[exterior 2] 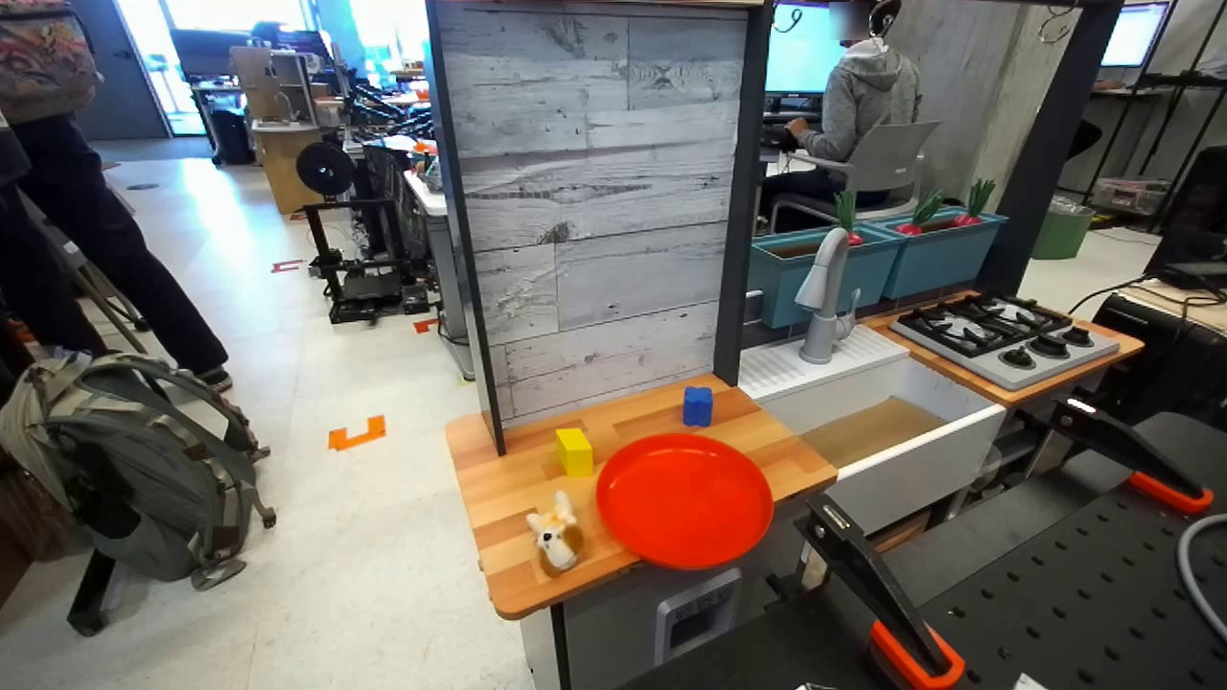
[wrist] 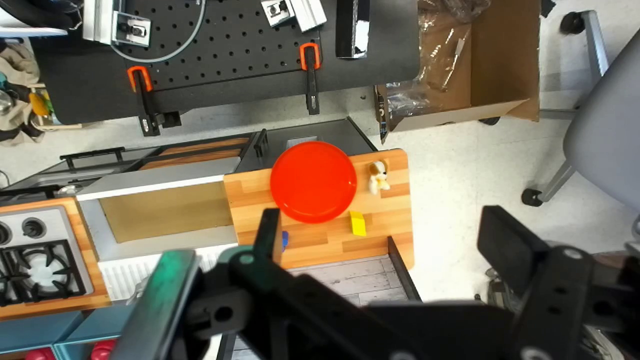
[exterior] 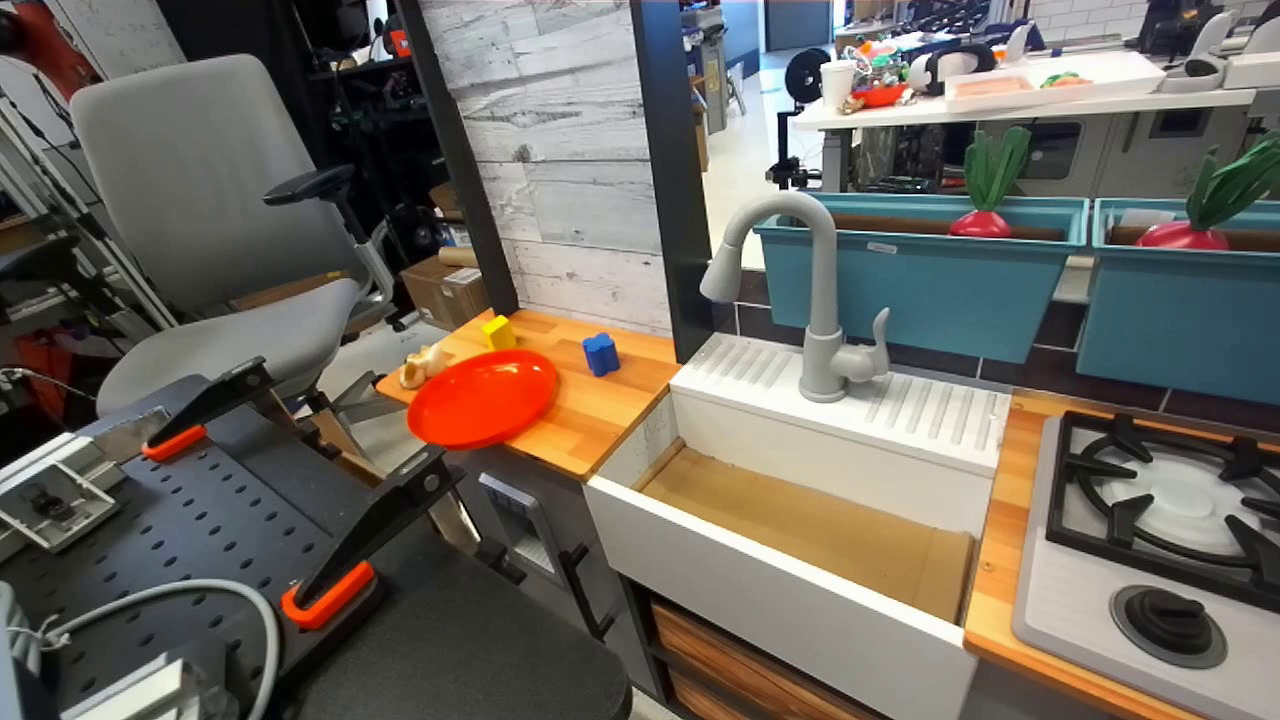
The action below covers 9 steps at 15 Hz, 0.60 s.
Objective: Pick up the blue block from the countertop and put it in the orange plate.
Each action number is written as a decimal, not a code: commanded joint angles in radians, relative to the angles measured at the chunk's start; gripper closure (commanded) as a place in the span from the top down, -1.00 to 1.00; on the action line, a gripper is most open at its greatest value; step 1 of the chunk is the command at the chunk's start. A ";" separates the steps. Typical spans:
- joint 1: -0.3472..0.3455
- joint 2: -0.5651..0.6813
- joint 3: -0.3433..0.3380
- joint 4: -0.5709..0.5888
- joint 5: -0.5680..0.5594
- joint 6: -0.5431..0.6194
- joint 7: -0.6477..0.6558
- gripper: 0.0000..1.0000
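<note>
The blue block stands on the wooden countertop, near the wall panel, in both exterior views. In the wrist view a gripper finger hides most of it and only a blue sliver shows. The orange plate lies flat and bare at the countertop's front edge, beside the block; it also shows in an exterior view and the wrist view. My gripper is wide open with nothing between its fingers, well above the countertop. It is out of view in both exterior views.
A yellow block and a small toy dog are on the countertop beside the plate. The wall panel rises behind them. The white sink with a grey faucet adjoins the countertop. Black clamps stick up from the dark table.
</note>
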 commanded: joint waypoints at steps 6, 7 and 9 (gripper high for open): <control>-0.017 0.045 0.012 -0.012 -0.047 0.105 0.002 1.00; -0.018 0.066 0.012 -0.016 -0.061 0.134 -0.002 1.00; -0.022 0.126 0.010 -0.039 -0.090 0.232 0.000 1.00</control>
